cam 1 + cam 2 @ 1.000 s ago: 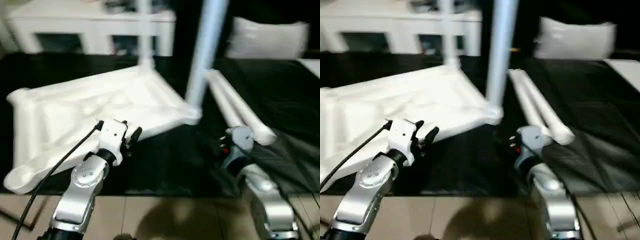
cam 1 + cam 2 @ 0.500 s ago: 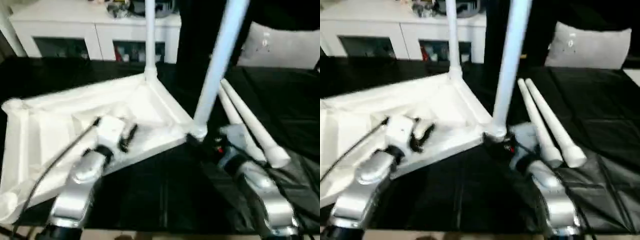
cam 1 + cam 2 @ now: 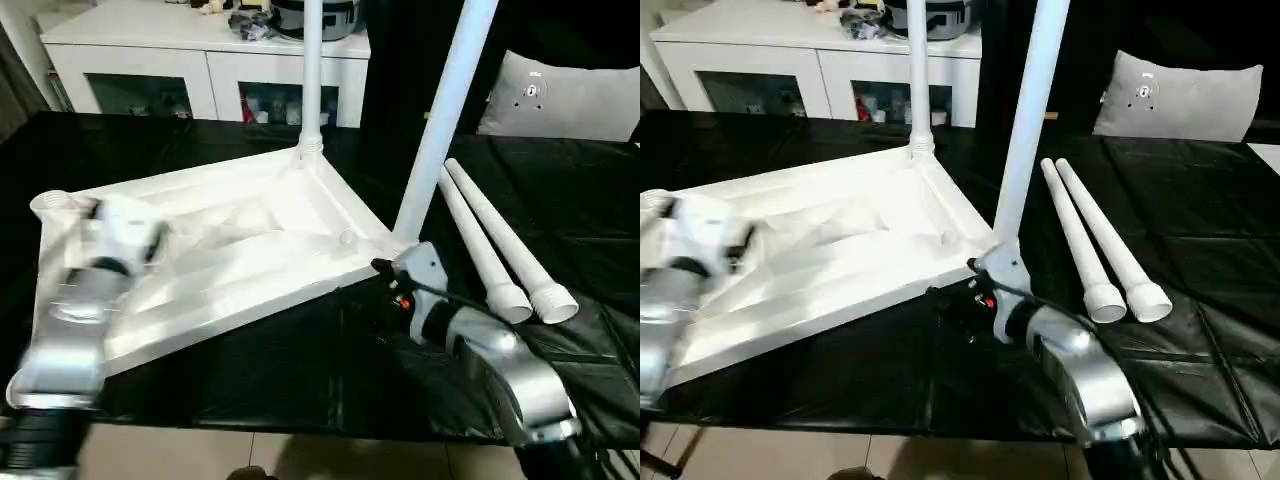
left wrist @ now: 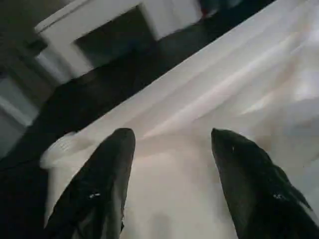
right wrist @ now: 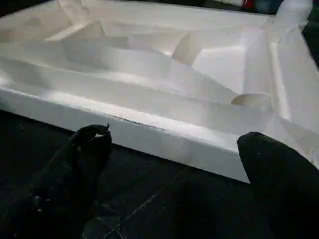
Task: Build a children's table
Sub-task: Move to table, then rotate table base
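Note:
The white tabletop (image 3: 240, 250) lies upside down on a black cloth, ribs up. Two legs stand in its sockets: one at the far corner (image 3: 311, 80), one at the near right corner (image 3: 440, 120). Two loose legs (image 3: 495, 250) lie side by side to the right. My left gripper (image 4: 172, 137) hovers open over the ribbed underside, close to an empty corner socket (image 4: 60, 147) at the tabletop's left end; nothing is between its fingers. My right gripper (image 5: 174, 142) stands wide open and empty just in front of the tabletop's near edge (image 5: 149, 134), beside the near right leg.
A white cabinet (image 3: 200, 50) with glass doors stands at the back, with a pot and small items on top. A grey cushion (image 3: 560, 95) rests at the back right. The black cloth (image 3: 300, 370) ends at a tiled floor near me.
The camera has tilted. My left arm has swung left across the tabletop toward its left socket corner. My right gripper has moved from the loose legs' ends to the tabletop's near right corner.

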